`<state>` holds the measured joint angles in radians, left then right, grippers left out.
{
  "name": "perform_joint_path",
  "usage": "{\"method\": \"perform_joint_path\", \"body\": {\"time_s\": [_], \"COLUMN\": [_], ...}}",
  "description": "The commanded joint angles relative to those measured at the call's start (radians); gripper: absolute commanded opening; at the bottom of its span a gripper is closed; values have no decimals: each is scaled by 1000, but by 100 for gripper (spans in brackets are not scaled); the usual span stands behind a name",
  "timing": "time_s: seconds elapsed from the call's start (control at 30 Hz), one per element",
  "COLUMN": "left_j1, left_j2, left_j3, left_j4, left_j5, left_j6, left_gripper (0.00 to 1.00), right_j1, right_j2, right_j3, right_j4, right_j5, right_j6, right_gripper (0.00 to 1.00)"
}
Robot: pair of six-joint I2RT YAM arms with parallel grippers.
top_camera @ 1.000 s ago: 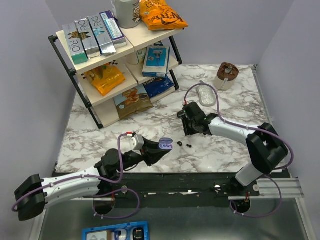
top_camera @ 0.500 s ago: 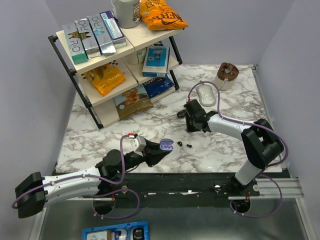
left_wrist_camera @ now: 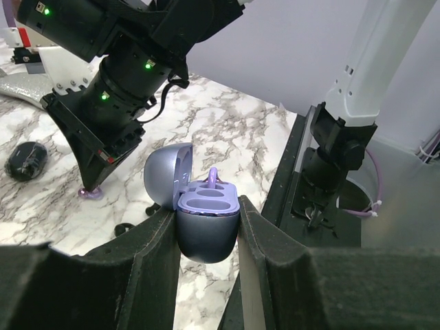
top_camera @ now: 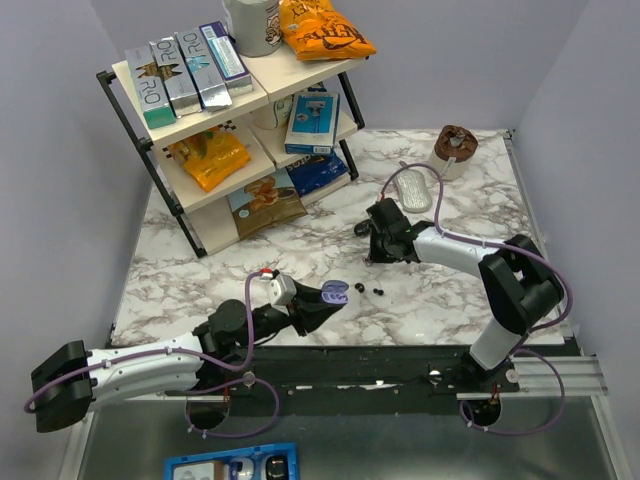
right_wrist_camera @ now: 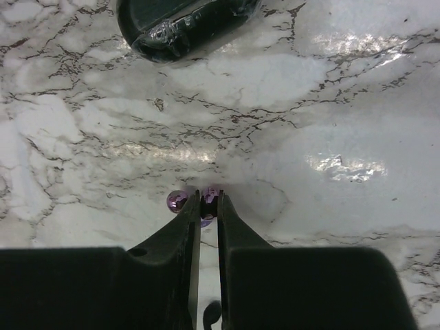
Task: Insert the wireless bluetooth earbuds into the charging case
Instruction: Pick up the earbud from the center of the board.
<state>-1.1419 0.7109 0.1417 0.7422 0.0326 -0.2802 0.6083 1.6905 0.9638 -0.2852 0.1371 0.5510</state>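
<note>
Pick-up step, reaching for a small glossy purple earbud [right_wrist_camera: 209,193] on the white marbled surface [right_wrist_camera: 309,82] with the right claw [right_wrist_camera: 208,201], clamping the open lilac charging case [left_wrist_camera: 206,237] in the left claw [left_wrist_camera: 208,218], next likely needing lift and alignment over a socket.

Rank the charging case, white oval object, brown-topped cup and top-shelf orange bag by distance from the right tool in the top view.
From the right tool:
1. charging case, near-left.
2. white oval object, back-right.
3. brown-topped cup, far-right corner.
4. orange bag, top shelf, rear.
</note>
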Motion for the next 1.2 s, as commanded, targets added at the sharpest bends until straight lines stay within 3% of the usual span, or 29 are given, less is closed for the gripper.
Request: {"method": "perform_joint_path", "body": {"time_s": [0.0,0.17,0.27,0.37,0.5,0.7,0.83,1.17], "left_j1": [-12,-19,-22,-24,-33,-53,-62,-78], "left_j2": [-1,-1,-2,1,-22,-90,-90,-97], "left_j3": [18,22,27,32,33,1,4,-4], "left_j4": [19,3,0,0,-12,-20,-21,-29], "left_j5": [-25,-23,-25,-25,-53,-106,-111,-114], "left_j6": [19,24,32,36,35,45,55,62], "left_gripper": [0,0,0,0,0,0,0,0], "right_j1": [-4,-2,-2,2,37,68,76,136], "right_j2": [0,-18,-54,-95,-185,-137,-85,-61], "right_j3": [-13,-4,4,10,-8,10,18,33], "right_j4": [40,37,6,-19,7,-32,-28,4], "right_j5": [-80,-84,-39,-10,-11,-129,-188,-140], "right_j6": [173,199,161,95,-142,-391,-427,-483], "right_gripper": [15,42,49,50,49,44,45,47]}}
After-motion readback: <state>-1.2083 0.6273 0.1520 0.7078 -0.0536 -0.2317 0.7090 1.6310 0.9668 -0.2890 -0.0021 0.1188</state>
